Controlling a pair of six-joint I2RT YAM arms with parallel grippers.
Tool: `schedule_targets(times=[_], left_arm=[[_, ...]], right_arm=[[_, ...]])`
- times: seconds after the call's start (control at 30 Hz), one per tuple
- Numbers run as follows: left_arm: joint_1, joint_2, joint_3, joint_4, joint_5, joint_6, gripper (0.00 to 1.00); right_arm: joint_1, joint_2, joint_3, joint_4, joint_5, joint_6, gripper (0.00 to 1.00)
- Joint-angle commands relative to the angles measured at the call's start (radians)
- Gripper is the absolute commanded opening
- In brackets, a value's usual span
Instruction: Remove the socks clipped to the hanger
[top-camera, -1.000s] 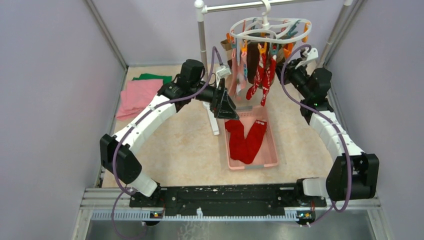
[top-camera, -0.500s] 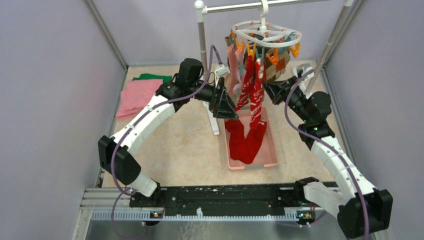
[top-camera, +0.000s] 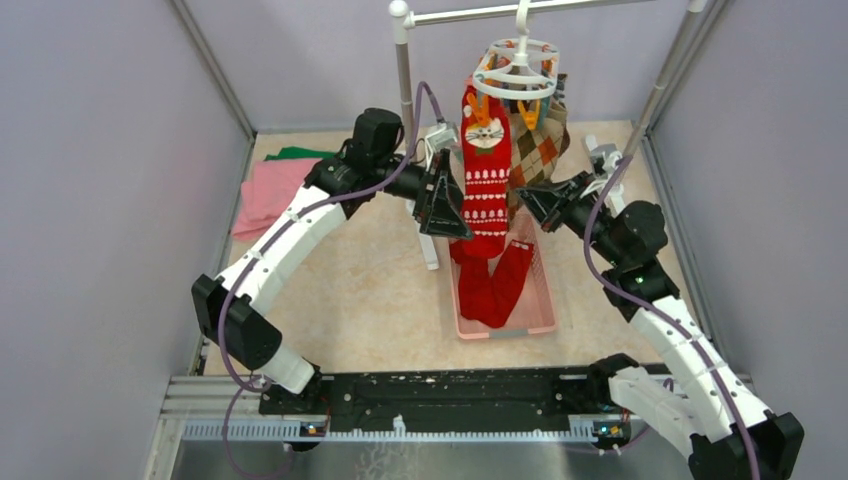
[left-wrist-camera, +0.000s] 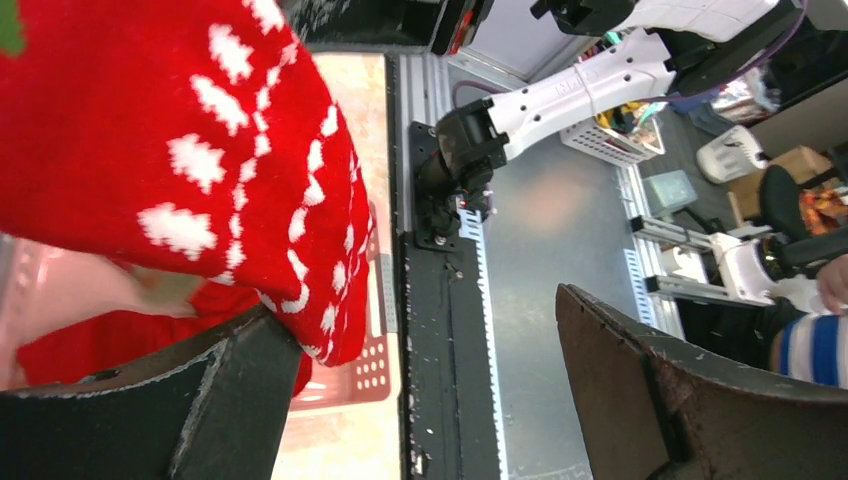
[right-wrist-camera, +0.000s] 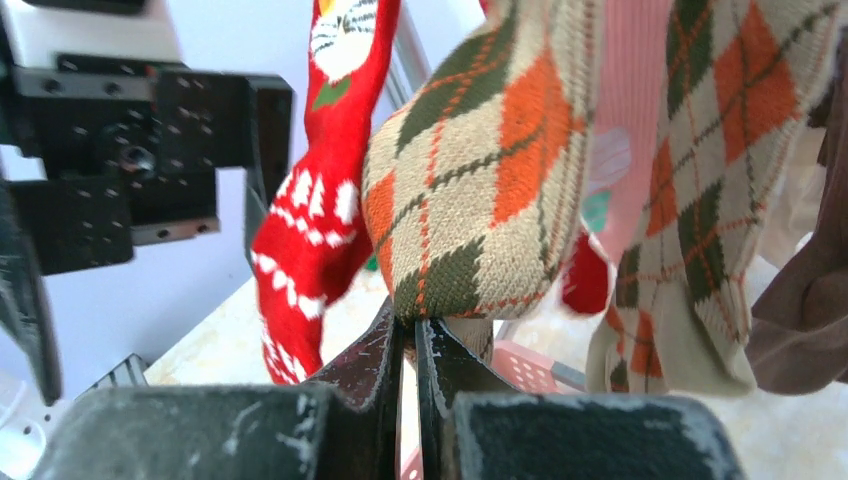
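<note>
Our right fingers, almost shut, nip just the argyle sock at its toe; we fear a pull slips off; our left fingers gape wide, empty.

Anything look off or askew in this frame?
Nothing spilled or broken. The right gripper seems to pinch only the very tip of the argyle sock, a thin hold that might slip. The left gripper hangs open beside the red sock.
</note>
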Motion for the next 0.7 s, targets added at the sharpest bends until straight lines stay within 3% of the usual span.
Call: schedule_targets(times=[0.0,0.2,0.43,0.53,0.67], left_arm=[[0.002,-0.034,0.110,-0.079,-0.070,0.133,0.97],[0.002,-0.025,0.197,-0.149,-0.490,0.275,0.92],[0.000,-0.051,0.173,-0.136,-0.774,0.326,0.89],[0.000,-0.068,0.154,-0.138,-0.743,0.337,0.90],[-0.001,-0.053,0.152,-0.172,-0.382,0.310,0.95]], right_arm=[[0.012,0.000,0.076,-0.125,0.023,-0.048,0.00],[0.014,-0.004,0.138,-0.275,0.069,-0.102,0.00],[0.014,0.018,0.166,-0.314,0.046,-0.100,0.00],[0.015,0.033,0.170,-0.295,-0.005,-0.074,0.00],[0.016,0.054,0.173,-0.220,-0.093,-0.019,0.00]])
